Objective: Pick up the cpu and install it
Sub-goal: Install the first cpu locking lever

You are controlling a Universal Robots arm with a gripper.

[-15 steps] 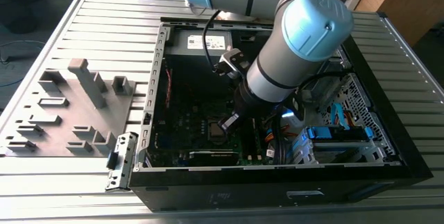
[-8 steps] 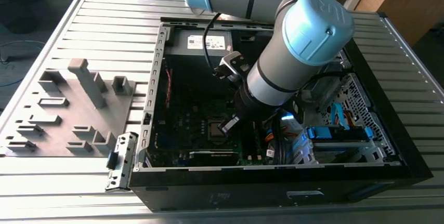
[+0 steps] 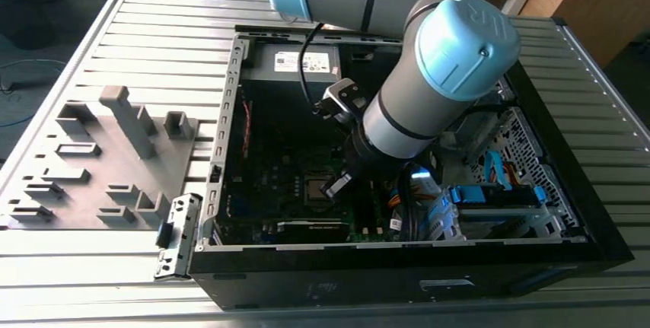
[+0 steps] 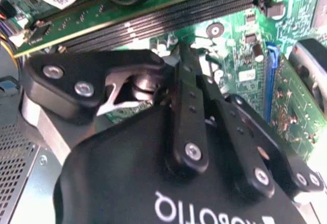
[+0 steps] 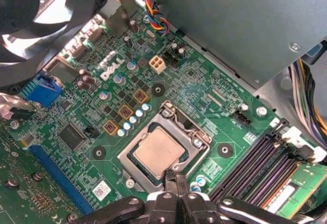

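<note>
So the cpu (image 5: 157, 151) is already sitting in the socket frame (image 5: 196, 143) on the green motherboard (image 5: 76, 117), silver top up, and in the first wrist view it looks flat and square to the frame, no corner riding high as far as I can see. The gripper (image 5: 176, 182) is right at the socket's edge, fingers (image 5: 182, 187) pressed together with nothing between them, so it's shut and empty, with the tips just beside the chip's edge rather than on top of it. In the exterior view the gripper (image 3: 339, 183) reaches down into the open PC case (image 3: 406, 256) over that same socket, and the grey parts tray (image 3: 102, 160) sits well apart on the slatted table (image 3: 152, 23) toward the exterior view's left. My take on doing this bit well: the chip should drop in by its own weight, so any touch here should be feather light and straight down, never sideways, since dragging across socket pins is how you wreck a board. Also watch the memory slots (image 5: 258, 165) and the cable bundle (image 5: 153, 20) nearby, they're close enough to snag. Can't tell if the retention lever is latched.
</note>
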